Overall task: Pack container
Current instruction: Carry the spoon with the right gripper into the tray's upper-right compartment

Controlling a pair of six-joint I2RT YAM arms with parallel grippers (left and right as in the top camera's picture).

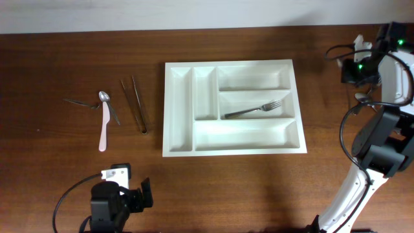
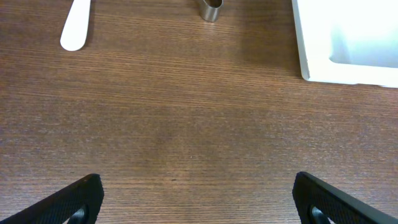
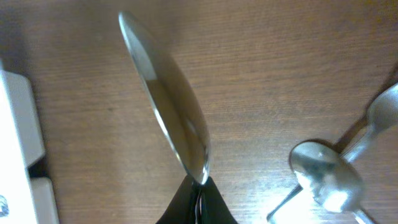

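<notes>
Bench (image 1: 259, 188): dark wood, fills all three views.

Tray (image 1: 246, 134): white, sits mid-bench, long side running left to right. Two narrow upright slots on its left, three long slots stacked on its right.

Left hand (image 2: 199, 199): parked low at the near left edge of the bench, well apart from the tray. Fingers spread wide, nothing between them; my wrist view shows only bare wood in the gap.

Right hand (image 3: 196, 202): off the tray's right side. Fingers pinched together on the held spoon (image 3: 168, 106), whose bowl points away from the camera, above the wood.

Tongs (image 1: 141, 124): just left of the tray, lying lengthwise, joined end toward me.

Knife (image 1: 103, 133): pink, left of the tongs, near but apart.

Fork (image 1: 255, 109): alone in the middle long slot, tines to the right, slightly tilted.

Left spoon (image 1: 103, 97): at the knife's far tip, touching or overlapping; I cannot tell which.

Loose spoon (image 3: 326, 174): on the wood beside the held spoon, seen from the right wrist and overhead.
</notes>
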